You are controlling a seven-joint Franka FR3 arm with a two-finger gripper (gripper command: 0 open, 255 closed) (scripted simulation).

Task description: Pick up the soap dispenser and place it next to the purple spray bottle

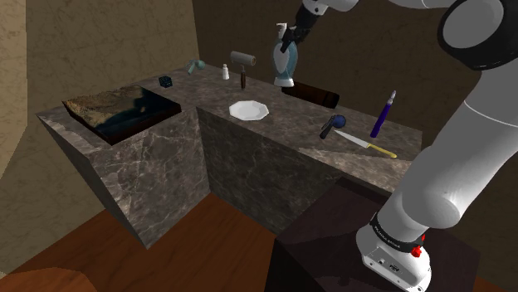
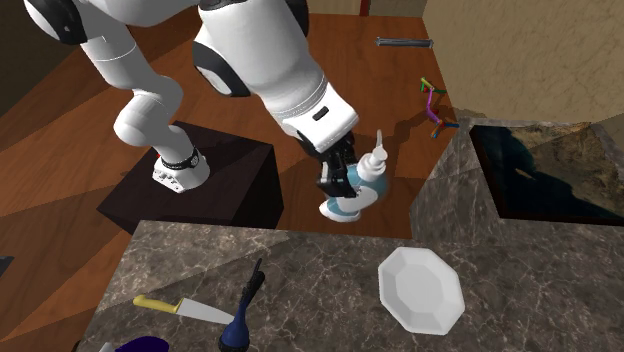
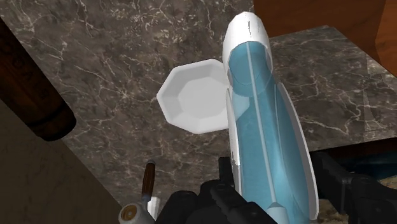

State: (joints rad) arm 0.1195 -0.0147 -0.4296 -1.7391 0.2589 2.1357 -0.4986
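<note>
The gripper (image 1: 287, 41) is clamped on the soap dispenser (image 1: 284, 66), a white and clear-blue bottle. Its 2 black fingers are set only as far apart as the bottle's upper part, which they clasp from both sides. In the wrist view the fingers (image 3: 224, 181) press against the wide part of the dispenser (image 3: 261, 121), and its long body runs away from the hand. The dispenser hangs base down, clear of the dark marble worktop (image 1: 282, 124), over its front part near the edge. In the second exterior view it leans a little in the gripper (image 2: 335, 178). Below and just beside it in the wrist view lies a white plate (image 3: 194, 98), which sits toward the worktop's front edge, close to the corner where the sink (image 1: 108, 116) section joins. A brown cylinder (image 1: 315, 94) lies along the back edge, near the dispenser. The purple spray bottle (image 1: 383, 114) lies well apart from the dispenser, toward the end of the worktop at the shoulder view's right. Near it are a dark blue tool (image 1: 332, 126) and 1 knife (image 1: 371, 146) with a yellow handle, close to the front edge. The white arm rises from the dark stand (image 1: 332, 240) and reaches over the worktop.
</note>
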